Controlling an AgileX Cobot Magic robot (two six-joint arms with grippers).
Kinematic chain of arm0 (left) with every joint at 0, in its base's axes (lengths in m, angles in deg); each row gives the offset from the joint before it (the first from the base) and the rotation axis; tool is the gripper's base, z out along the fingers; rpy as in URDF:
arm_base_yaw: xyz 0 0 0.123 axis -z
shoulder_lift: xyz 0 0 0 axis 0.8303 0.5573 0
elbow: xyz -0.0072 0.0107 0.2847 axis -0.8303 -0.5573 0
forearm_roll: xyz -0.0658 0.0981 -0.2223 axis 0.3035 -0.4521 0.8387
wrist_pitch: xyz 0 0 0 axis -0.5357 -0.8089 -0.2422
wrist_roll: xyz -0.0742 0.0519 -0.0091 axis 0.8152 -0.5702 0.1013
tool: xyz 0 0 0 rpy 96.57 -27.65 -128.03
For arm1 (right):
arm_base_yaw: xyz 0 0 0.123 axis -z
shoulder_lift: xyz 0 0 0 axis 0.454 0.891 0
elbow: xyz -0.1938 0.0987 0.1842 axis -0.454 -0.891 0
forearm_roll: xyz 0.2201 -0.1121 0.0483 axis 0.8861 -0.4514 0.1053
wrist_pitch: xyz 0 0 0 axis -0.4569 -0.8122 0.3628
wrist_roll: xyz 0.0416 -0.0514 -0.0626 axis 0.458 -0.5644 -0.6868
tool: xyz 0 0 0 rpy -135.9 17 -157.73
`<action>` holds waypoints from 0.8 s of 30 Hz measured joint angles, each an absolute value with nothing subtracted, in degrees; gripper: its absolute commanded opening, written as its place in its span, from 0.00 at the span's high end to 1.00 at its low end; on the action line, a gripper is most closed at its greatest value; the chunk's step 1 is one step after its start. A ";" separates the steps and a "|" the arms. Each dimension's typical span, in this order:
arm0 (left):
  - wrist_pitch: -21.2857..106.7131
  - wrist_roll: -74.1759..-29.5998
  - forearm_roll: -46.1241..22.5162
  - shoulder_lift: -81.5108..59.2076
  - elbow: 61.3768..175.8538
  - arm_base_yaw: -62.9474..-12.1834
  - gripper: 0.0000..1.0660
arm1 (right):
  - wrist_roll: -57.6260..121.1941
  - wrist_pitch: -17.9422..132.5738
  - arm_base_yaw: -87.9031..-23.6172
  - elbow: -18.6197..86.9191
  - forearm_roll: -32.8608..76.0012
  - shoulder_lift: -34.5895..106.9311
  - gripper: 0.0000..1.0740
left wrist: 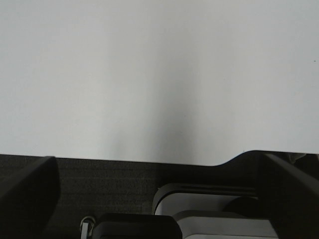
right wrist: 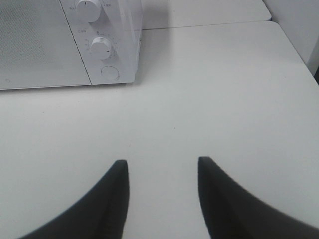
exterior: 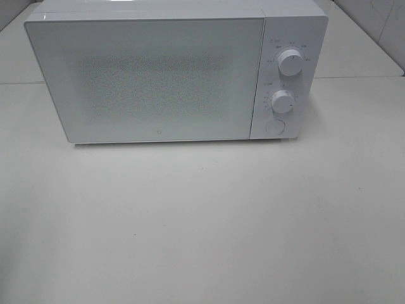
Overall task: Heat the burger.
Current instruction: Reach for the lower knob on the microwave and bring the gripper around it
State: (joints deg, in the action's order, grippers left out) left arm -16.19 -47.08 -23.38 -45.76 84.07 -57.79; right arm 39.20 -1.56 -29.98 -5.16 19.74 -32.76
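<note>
The burger is not visible in any view. A white microwave (exterior: 152, 76) stands at the back of the white table (exterior: 202, 221) with its door shut; its mesh window shows nothing inside. It also shows in the right wrist view (right wrist: 45, 45). My right gripper (right wrist: 162, 160) is open and empty, high over the bare table in front of and to the right of the microwave. My left gripper (left wrist: 158, 157) shows only as two dark fingers (left wrist: 30, 189) spread wide apart over the table's edge, holding nothing. Neither gripper shows in the exterior high view.
The microwave's panel on its right side has two round knobs, an upper knob (exterior: 290, 62) and a lower knob (exterior: 282, 101), with a round button (exterior: 274, 126) below. A grey machine part (left wrist: 214, 214) lies beyond the table edge in the left wrist view.
</note>
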 measured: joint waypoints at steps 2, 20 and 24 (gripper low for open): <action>-16.19 -47.08 -23.38 -47.42 83.44 -57.79 0.04 | 39.20 -1.56 -29.98 -5.16 19.74 -32.76 0.57; -9.02 -47.08 -23.84 -67.13 78.28 -57.79 0.04 | 39.20 -1.56 -29.98 -5.16 19.74 -32.76 0.57; -8.62 -47.08 -24.24 -70.28 78.16 -57.79 0.04 | 39.20 -1.56 -29.98 -5.16 19.74 -32.76 0.57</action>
